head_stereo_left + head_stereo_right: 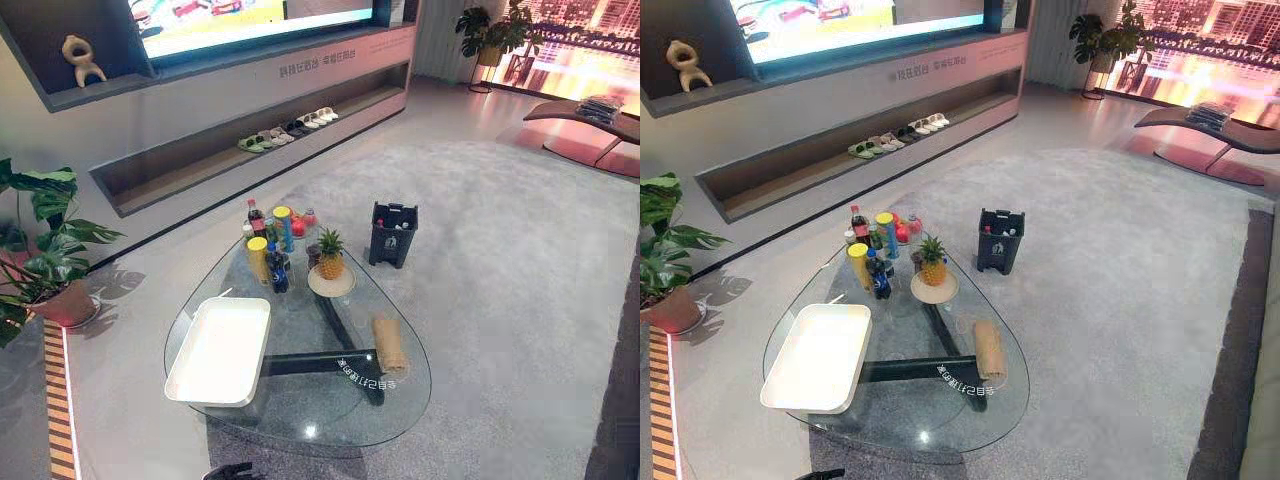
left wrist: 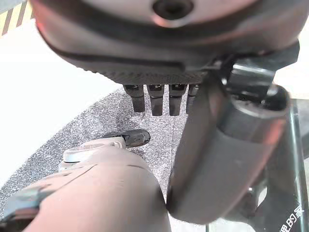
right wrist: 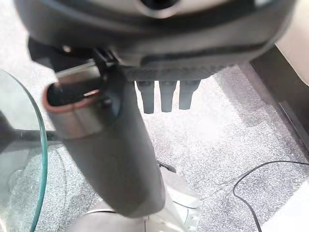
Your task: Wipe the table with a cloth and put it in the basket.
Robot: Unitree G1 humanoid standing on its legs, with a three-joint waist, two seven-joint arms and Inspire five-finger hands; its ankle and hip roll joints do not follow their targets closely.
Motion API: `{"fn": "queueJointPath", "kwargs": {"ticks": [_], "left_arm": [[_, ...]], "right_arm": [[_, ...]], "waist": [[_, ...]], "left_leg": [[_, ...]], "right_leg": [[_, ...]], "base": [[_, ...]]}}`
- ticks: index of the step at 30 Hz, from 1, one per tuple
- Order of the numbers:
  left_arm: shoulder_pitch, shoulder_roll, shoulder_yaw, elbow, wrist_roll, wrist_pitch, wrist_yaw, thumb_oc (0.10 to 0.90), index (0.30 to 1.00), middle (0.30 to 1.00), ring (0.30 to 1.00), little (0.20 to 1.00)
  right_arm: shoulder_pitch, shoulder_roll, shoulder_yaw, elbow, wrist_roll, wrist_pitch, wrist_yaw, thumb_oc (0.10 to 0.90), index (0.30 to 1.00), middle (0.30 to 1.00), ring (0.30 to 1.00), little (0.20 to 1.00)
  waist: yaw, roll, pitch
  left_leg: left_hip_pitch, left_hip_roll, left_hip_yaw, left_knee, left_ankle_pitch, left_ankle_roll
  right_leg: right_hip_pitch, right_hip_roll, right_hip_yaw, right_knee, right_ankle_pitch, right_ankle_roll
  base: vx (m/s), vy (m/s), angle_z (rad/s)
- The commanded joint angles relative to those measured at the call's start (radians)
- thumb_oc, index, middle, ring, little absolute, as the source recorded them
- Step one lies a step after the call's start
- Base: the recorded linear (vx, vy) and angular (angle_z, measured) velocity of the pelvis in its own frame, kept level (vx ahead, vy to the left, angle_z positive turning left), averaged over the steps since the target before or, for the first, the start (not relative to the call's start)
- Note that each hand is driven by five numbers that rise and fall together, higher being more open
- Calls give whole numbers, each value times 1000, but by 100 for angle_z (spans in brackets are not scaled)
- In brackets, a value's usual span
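left hand [image 2: 159, 63] is hanging open, fingers straight, holding nothing | right hand [image 3: 166, 50] is hanging open, holding nothing | tan cloth [image 1: 389, 345] is lying rolled up on the glass table [image 1: 300, 425], right side | dark basket [image 1: 393, 234] is sitting on the carpet past the table

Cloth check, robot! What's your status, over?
Left hand, right hand open, empty. Cloth lies rolled on table, untouched. Basket on floor beyond. Nothing in the way.

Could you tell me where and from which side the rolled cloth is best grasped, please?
Probably across the middle of the cloth, coming down from above with the right hand: it lies as a roll near the table's right edge.
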Motion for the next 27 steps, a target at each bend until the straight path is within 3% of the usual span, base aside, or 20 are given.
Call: {"fn": "queueJointPath", "kwargs": {"ticks": [1,20,27], "left_arm": [[-60,11,-14,78,52,-17,-24,800,900,900,900,900],[-59,11,-2,78,30,-32,-4,800,900,900,900,900],[-68,12,5,66,-27,-45,31,800,900,900,900,900]], "right_arm": [[-74,-22,33,60,-17,5,3,800,900,900,900,900],[-66,-23,30,59,-25,-14,0,800,900,900,900,900],[-74,-33,36,62,-18,-19,-3,800,900,900,900,900]], "waist": [[4,-13,28],[2,-12,30],[-1,0,58]], "left_leg": [[15,-27,-11,0,-86,-3],[10,-28,-13,0,-86,-2],[-11,-27,-14,0,-76,-4]], "right_leg": [[-3,-20,-38,19,-16,35],[-7,-19,-35,19,-17,35],[-29,-21,-33,21,-12,35]], "base": [[-20,-29,-60],[0,0,0],[0,0,0]]}}
